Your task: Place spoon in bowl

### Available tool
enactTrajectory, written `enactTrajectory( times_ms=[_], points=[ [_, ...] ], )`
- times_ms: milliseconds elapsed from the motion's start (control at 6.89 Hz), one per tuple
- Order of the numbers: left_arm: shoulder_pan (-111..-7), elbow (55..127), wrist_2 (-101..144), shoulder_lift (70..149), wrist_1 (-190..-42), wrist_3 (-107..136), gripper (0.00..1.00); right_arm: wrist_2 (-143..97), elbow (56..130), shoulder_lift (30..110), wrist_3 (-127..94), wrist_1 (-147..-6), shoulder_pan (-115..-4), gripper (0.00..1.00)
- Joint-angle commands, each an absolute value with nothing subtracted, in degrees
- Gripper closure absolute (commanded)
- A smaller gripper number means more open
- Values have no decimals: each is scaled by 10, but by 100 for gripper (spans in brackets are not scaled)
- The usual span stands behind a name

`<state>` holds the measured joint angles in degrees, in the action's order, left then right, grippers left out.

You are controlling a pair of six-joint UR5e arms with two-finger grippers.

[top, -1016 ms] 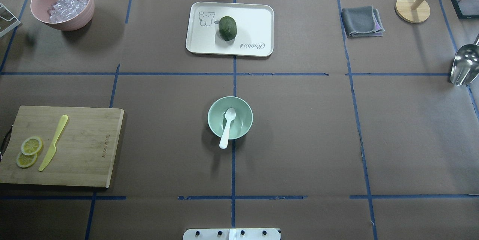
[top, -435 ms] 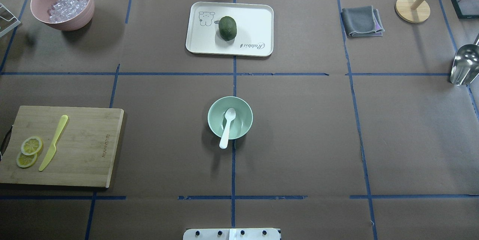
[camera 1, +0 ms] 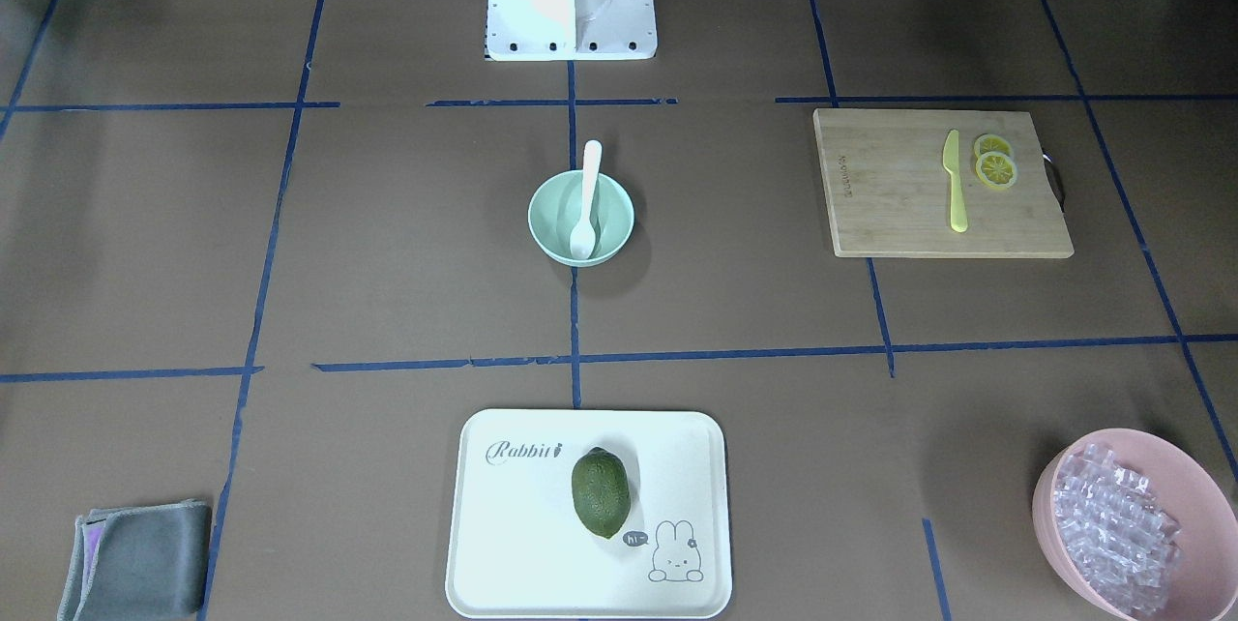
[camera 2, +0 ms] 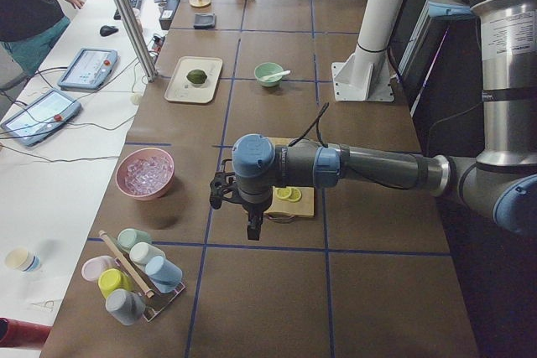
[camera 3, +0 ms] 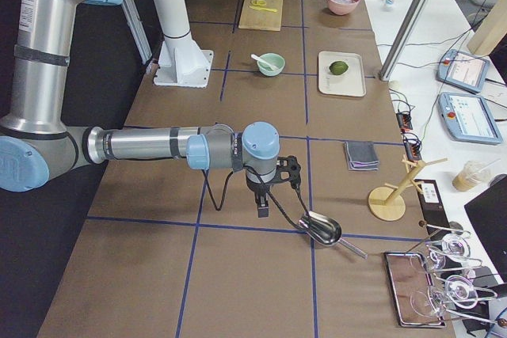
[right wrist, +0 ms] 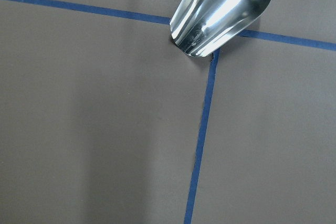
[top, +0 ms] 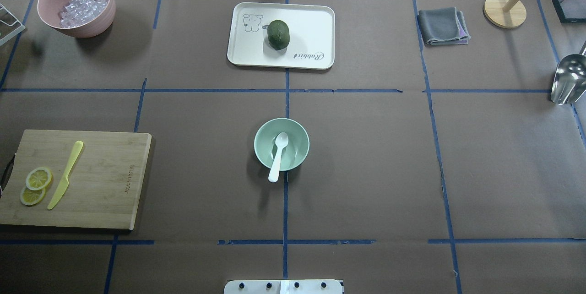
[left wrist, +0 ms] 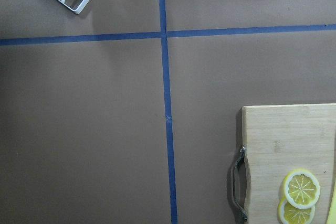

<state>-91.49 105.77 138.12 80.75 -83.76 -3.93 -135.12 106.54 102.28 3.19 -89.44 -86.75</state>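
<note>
The job looks done: the spoon (top: 277,159) is laid in the green bowl (top: 298,146), scoop inside, handle out over the rim. No more moves are needed. Ice pieces (top: 84,3) are held in the pink bowl (top: 89,24), and a green fruit (top: 278,34) on the tray (top: 313,21). It cannot be told if the left gripper (camera 2: 252,225) or the right gripper (camera 3: 263,208) is open or closed

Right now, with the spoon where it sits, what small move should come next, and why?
Probably none: I'd leave both arms parked. The spoon has its scoop inside the bowl, with the handle leaning over the rim on the robot's side, and it looks settled. The left tool hangs by the cutting board and the right tool by the metal scoop, both far from the bowl.
</note>
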Motion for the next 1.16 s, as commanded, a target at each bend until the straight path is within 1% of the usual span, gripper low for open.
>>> enactTrajectory(
  times_ms=[0, 1016],
  points=[
    [-915, 1053, 1381, 806, -837, -39, 0, -1352, 1065, 1024, 32, -895, -867, 0],
    [-915, 1050, 1375, 800, -835, -39, 0, -1352, 1066, 1023, 32, -894, -867, 0]
  ],
)
